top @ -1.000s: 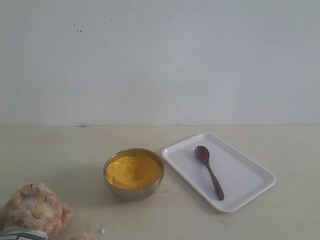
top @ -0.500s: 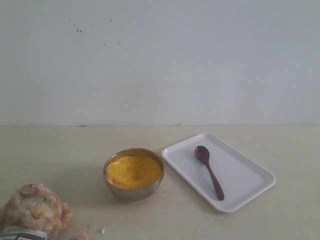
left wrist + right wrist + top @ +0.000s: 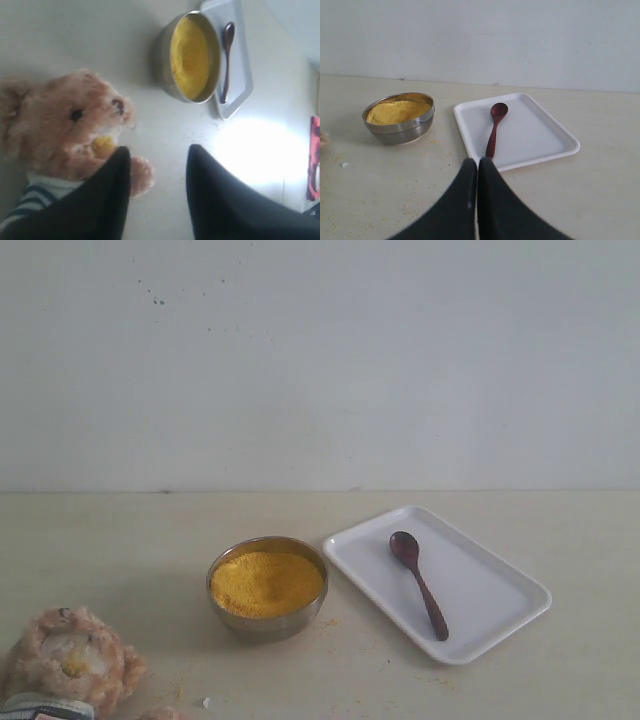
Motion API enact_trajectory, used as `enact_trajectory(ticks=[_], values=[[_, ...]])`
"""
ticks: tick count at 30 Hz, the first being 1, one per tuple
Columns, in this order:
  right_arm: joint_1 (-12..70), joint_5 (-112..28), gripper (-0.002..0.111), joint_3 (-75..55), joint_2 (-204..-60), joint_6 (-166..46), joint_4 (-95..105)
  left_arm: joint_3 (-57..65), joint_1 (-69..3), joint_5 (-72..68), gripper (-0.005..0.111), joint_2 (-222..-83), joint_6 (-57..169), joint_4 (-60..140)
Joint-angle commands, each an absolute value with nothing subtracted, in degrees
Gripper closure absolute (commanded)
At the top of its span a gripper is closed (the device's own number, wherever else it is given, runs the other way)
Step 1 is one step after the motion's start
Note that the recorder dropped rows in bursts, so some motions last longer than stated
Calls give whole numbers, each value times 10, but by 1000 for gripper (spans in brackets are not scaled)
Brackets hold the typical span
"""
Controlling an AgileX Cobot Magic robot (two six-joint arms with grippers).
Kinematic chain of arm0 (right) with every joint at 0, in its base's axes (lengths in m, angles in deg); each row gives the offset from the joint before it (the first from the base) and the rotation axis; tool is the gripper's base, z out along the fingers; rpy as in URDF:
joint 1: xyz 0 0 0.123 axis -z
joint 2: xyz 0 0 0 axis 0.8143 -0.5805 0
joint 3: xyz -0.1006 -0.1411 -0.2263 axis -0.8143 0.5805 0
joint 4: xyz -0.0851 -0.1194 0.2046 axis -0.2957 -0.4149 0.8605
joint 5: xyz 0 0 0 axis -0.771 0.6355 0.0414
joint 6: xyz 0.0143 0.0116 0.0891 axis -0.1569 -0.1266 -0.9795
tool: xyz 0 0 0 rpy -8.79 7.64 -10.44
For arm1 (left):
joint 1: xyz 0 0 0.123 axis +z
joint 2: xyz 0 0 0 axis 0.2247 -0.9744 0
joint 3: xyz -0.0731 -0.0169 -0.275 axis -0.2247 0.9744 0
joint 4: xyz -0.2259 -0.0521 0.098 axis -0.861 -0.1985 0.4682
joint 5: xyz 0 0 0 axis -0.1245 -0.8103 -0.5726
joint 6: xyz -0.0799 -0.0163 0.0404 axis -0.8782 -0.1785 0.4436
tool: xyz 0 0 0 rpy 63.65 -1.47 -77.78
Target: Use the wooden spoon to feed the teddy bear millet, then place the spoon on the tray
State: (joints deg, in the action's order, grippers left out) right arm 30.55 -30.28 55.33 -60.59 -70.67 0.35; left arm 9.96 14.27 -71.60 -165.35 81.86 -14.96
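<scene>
The wooden spoon (image 3: 418, 583) lies on the white tray (image 3: 490, 592), bowl end toward the wall; it also shows as the spoon (image 3: 494, 127) on the tray (image 3: 540, 135) in the right wrist view. Left of the tray stands the steel bowl (image 3: 267, 625) heaped with millet (image 3: 266, 583). The teddy bear (image 3: 70, 662) sits at the front left corner with yellow grains on its muzzle. My left gripper (image 3: 157, 157) is open beside the teddy bear (image 3: 65, 125), holding nothing. My right gripper (image 3: 477, 164) is shut and empty, a short way before the tray's near edge.
Stray millet grains (image 3: 427, 145) and a small white crumb (image 3: 205, 702) lie on the pale table around the bowl. A plain wall (image 3: 320, 360) runs behind the table. A red object (image 3: 314, 157) shows at the left wrist view's edge.
</scene>
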Motion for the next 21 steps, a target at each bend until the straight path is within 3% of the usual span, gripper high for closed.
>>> enact_trajectory(ticks=[1,3,13,21], values=[[306,-302,108,553,-603,-707,-2,125,144,-720,95,-1596,819,-223],[306,-302,108,553,-603,-707,-2,141,144,-720,103,-1568,829,-239],[306,-302,108,553,-603,-707,-2,209,143,-720,103,-1424,869,-258],[306,-302,108,553,-603,-707,-2,210,143,-720,103,-1389,873,-257]])
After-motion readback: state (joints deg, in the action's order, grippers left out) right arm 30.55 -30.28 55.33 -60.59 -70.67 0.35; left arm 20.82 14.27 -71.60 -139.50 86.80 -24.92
